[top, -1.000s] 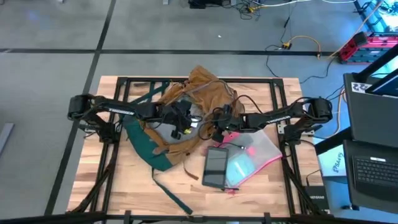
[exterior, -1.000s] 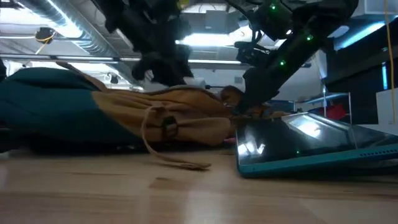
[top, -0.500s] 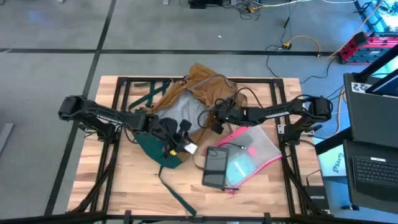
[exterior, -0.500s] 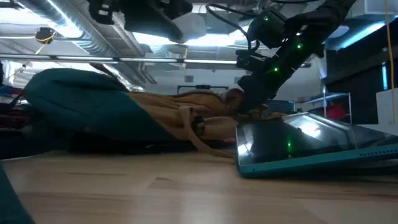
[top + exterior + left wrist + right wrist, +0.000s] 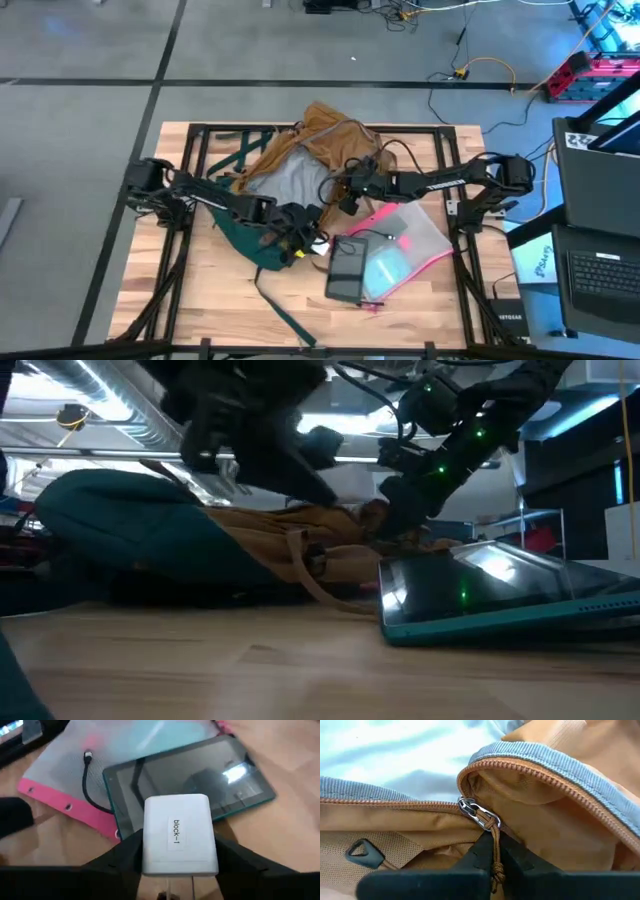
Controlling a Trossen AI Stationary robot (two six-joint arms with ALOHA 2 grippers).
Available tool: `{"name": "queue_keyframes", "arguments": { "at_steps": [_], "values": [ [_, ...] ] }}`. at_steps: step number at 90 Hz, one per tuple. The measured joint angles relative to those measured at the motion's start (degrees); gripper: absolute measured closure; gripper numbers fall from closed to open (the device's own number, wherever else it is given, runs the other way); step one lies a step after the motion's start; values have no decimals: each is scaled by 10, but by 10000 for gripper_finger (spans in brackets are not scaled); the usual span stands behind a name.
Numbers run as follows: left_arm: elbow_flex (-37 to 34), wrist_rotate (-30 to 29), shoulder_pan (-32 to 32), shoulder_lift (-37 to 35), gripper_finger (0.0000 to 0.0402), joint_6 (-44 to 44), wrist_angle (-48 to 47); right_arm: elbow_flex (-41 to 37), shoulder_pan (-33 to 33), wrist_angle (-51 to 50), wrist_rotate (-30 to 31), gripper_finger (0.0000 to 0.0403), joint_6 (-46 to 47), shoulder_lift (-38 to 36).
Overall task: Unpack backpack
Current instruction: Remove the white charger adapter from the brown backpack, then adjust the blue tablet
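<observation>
The backpack (image 5: pixel 300 165) lies on the wooden bench (image 5: pixel 200 290), spread open with its grey lining (image 5: pixel 290 175) facing up, tan fabric bunched at the far side and its dark teal base (image 5: pixel 245 235) toward the near side; a teal strap (image 5: pixel 280 315) trails from that base toward the bench's near edge; in the low view the backpack (image 5: pixel 180 545) shows as a low mound, teal on one side and tan on the other.

Just beside the backpack's near corner hangs the left claw (image 5: pixel 310 243), clamped on a white charger block (image 5: pixel 180 840) labelled "block-1"; the left wrist view shows the block pinched between the two dark fingers (image 5: pixel 117 860), above a dark tablet (image 5: pixel 195 780) and the clear pink-edged pouch (image 5: pixel 65 775); a dark cable (image 5: pixel 90 785) lies on that pouch.

The tablet (image 5: pixel 348 268) rests just beside the backpack's teal base, its far end propped on the pouch (image 5: pixel 405 250); in the low view the tablet (image 5: pixel 500 595) sits tilted, with its teal edge toward the camera.

The right claw (image 5: pixel 345 197) sits at the backpack's open edge, next to the grey lining; its fingers (image 5: pixel 480 852) are closed on the tan cord of the zipper pull (image 5: pixel 479 815), where the zip track (image 5: pixel 545 780) curves round the opening; a small dark triangular tab (image 5: pixel 362 852) hangs on the tan fabric close to that pull.
</observation>
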Motion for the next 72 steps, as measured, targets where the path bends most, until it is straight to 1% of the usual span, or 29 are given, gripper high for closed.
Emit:
{"name": "queue_keyframes", "arguments": {
  "at_steps": [8,16,28,40,55,72],
  "values": [
    [0,1,5,16,161,-13,17,0,0,1,-2,375,1,0],
    [0,-8,5,14,140,-16,7,0,0,2,-3,358,2,0],
    [0,-39,-4,-6,133,-14,-27,0,0,1,-3,340,2,0],
    [0,-71,-25,-46,131,-31,-81,0,0,0,-3,334,2,0],
    [0,-76,-66,-91,130,-106,-174,0,0,0,-3,334,2,0],
    [0,-79,-113,-98,130,-199,-268,-1,0,0,-4,334,2,5]
  ]
}}
